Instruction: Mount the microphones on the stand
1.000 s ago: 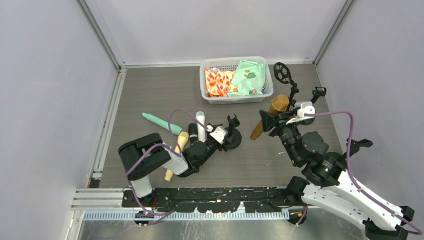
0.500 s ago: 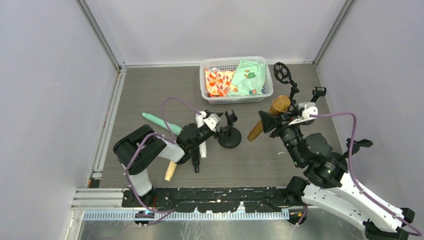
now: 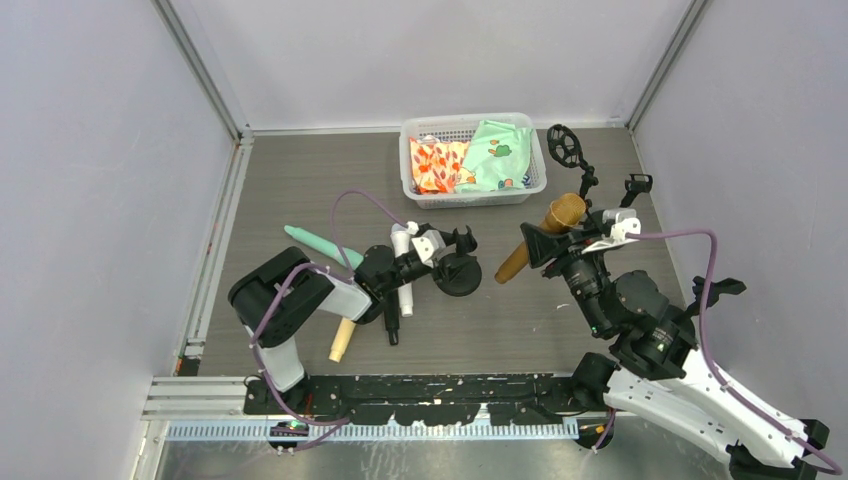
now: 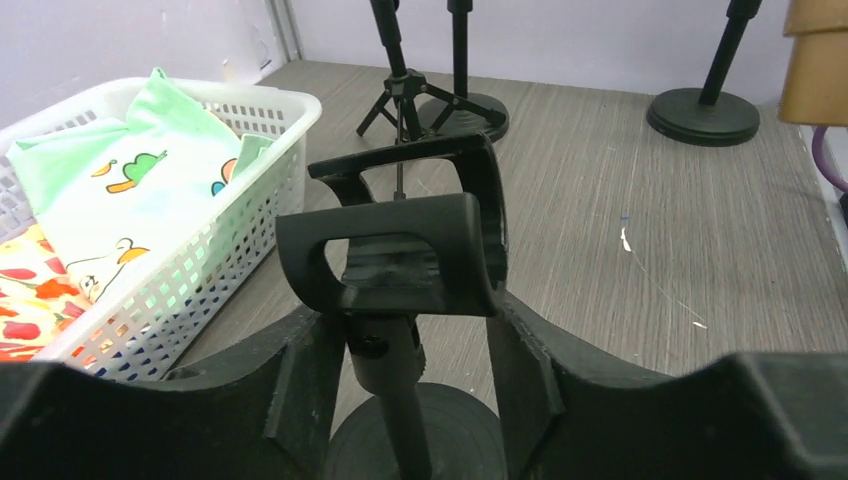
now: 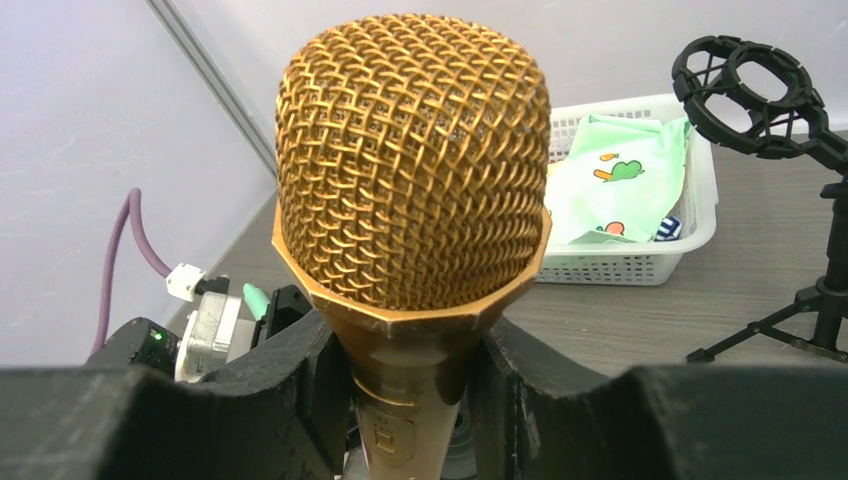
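The gold mic (image 5: 412,180) looks stiff and top-heavy: a domed head of woven wire mesh, a faceted collar under it, and a smooth body tapering to a slim tail. That glossy body could slip or twist under a light squeeze, and the mesh would probably dent, so the sound place to hold it is the body just below the collar. The right pincer (image 5: 405,400) is closed on it there. This keeps the mic tilted above the tabletop (image 3: 300,180), head up and tail pointing down toward the stand (image 3: 458,275), near it but apart.

The stand is matte black, a thin post on a round flat base, topped by a C-shaped clip (image 4: 395,250) that looks like hard plastic with a little spring. It seems light enough to slide or tip when a mic is pushed in. The left pincer (image 4: 400,360) is partly open astride the post just under the clip, with a gap showing on one side, so no firm grip is visible.

The mint (image 3: 320,243), white (image 3: 402,245), black (image 3: 392,320) and yellow (image 3: 343,340) mics lie left of the stand
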`<state>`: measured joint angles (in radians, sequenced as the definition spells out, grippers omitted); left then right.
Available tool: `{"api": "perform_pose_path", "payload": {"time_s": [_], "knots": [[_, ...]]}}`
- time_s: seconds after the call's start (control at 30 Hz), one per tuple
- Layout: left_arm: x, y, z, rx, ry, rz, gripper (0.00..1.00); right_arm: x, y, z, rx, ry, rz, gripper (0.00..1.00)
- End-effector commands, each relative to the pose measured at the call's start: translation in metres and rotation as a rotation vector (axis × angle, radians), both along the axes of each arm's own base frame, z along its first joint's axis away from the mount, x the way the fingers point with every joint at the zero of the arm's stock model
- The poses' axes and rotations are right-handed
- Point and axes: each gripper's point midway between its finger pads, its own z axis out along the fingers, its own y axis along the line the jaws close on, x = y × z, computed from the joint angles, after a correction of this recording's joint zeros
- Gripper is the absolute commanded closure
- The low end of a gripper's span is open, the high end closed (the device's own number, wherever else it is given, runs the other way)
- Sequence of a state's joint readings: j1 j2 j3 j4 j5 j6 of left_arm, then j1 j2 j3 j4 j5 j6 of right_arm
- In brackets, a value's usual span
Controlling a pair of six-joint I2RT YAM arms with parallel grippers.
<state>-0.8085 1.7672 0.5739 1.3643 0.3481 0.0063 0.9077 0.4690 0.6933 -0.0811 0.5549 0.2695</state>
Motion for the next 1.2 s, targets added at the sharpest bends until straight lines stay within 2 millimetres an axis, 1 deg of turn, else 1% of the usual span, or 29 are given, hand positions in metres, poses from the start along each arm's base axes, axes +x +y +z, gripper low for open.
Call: {"api": "perform_pose_path", "payload": {"time_s": [0.0, 0.07, 0.1, 0.17, 0.23, 0.33, 0.37, 0.47, 0.6, 0.7, 0.77, 0.93, 0.97, 1.03, 1.17], "knots": [[0.001, -0.003, 0.022, -0.067, -0.031, -0.021, 0.52, 0.001, -0.008, 0.016, 0.086, -0.029, -0.040, 0.99], [0.002, -0.002, 0.020, -0.063, -0.014, -0.012, 0.63, 0.001, -0.008, 0.014, 0.084, -0.037, -0.040, 0.99], [0.002, -0.001, 0.021, -0.066, -0.010, -0.008, 0.65, 0.001, -0.009, 0.019, 0.108, -0.056, -0.042, 0.99], [0.001, 0.000, 0.020, -0.068, 0.003, -0.006, 0.69, 0.001, -0.012, 0.021, 0.131, -0.075, -0.052, 0.99], [0.000, 0.001, 0.020, -0.072, 0.015, -0.005, 0.77, 0.001, -0.015, 0.020, 0.147, -0.087, -0.066, 0.99], [0.001, 0.002, 0.021, -0.073, 0.043, 0.003, 0.95, 0.003, -0.018, 0.019, 0.161, -0.093, -0.086, 0.99], [0.002, 0.004, 0.021, -0.074, 0.054, 0.015, 0.99, 0.003, -0.018, 0.019, 0.162, -0.098, -0.088, 0.98], [0.009, 0.012, 0.025, -0.098, 0.108, 0.086, 0.99, 0.005, -0.016, 0.014, 0.154, -0.112, -0.092, 0.96], [0.018, 0.026, 0.032, -0.125, 0.145, 0.282, 1.00, 0.006, -0.018, 0.016, 0.175, -0.155, -0.104, 0.94], [0.012, 0.024, 0.036, -0.100, 0.142, 0.364, 1.00, 0.006, -0.015, 0.022, 0.202, -0.206, -0.093, 0.94], [0.007, 0.021, 0.041, -0.120, 0.166, 0.381, 0.99, 0.006, -0.012, 0.028, 0.226, -0.237, -0.078, 0.94], [0.005, 0.022, 0.045, -0.221, 0.288, 0.398, 0.99, 0.004, 0.000, 0.037, 0.230, -0.305, -0.032, 0.93], [0.004, 0.021, 0.044, -0.232, 0.305, 0.393, 1.00, 0.002, 0.002, 0.039, 0.226, -0.333, -0.017, 0.94], [0.002, 0.020, 0.044, -0.252, 0.330, 0.384, 0.99, 0.000, 0.005, 0.042, 0.237, -0.360, -0.003, 0.99], [-0.002, 0.017, 0.045, -0.270, 0.364, 0.356, 0.99, -0.001, 0.012, 0.046, 0.221, -0.380, 0.026, 0.99]]}}
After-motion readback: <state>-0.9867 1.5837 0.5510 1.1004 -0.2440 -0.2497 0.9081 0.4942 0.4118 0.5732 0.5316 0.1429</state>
